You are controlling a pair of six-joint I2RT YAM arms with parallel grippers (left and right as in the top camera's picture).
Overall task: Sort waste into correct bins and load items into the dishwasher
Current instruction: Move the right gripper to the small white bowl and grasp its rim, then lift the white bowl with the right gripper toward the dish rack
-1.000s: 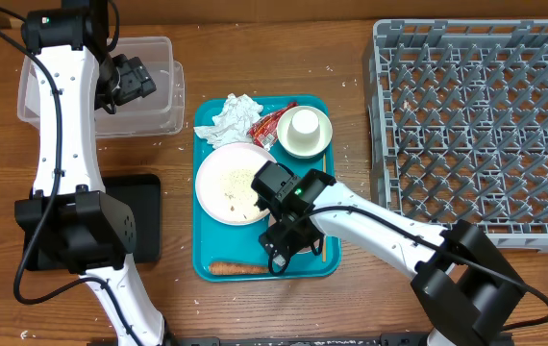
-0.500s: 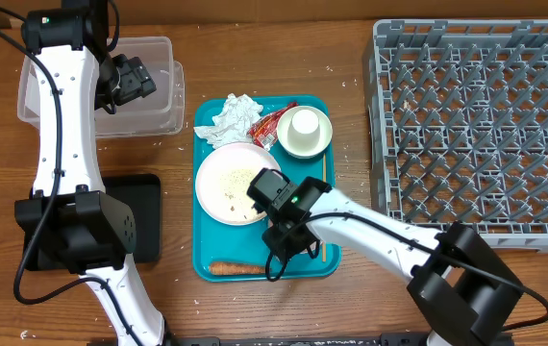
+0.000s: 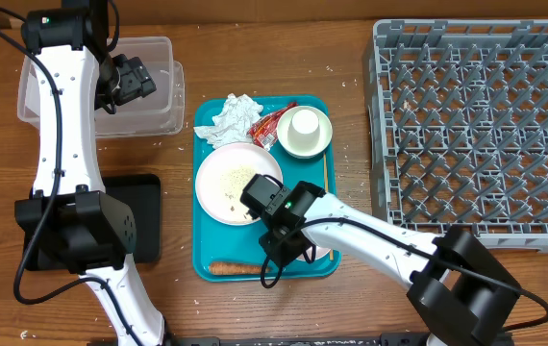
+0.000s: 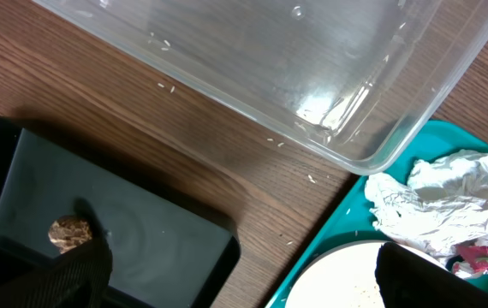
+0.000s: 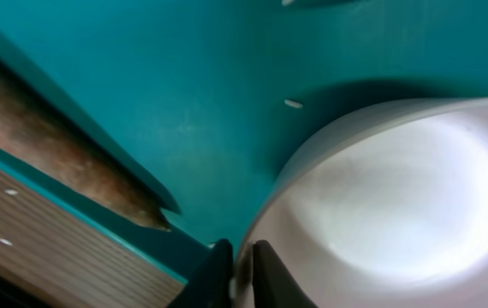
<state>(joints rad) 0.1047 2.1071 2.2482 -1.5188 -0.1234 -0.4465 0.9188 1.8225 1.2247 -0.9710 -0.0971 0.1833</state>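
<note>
My right gripper (image 5: 244, 272) is shut on the rim of a small white bowl (image 5: 398, 188) at the front of the teal tray (image 5: 184, 85), next to the orange carrot (image 5: 56, 145). From overhead, the right gripper (image 3: 282, 252) hides most of that bowl. The plate (image 3: 238, 183) carries loose rice. A white cup (image 3: 305, 125) stands in a second bowl (image 3: 324, 139). The napkin (image 3: 234, 117) and red wrapper (image 3: 274, 123) lie at the tray's back. My left gripper (image 3: 130, 77) hangs open over the clear tub (image 3: 149, 106). A brown lump (image 4: 68, 231) lies in the black tray (image 4: 141, 231).
The grey dish rack (image 3: 476, 125) fills the right side of the table. A thin wooden stick (image 3: 325, 173) lies along the teal tray's right edge. Loose rice grains dot the wood around the tub and tray.
My right gripper has slid left and toward the tray's front and closed on the bowl's rim. The left arm has stayed still.
</note>
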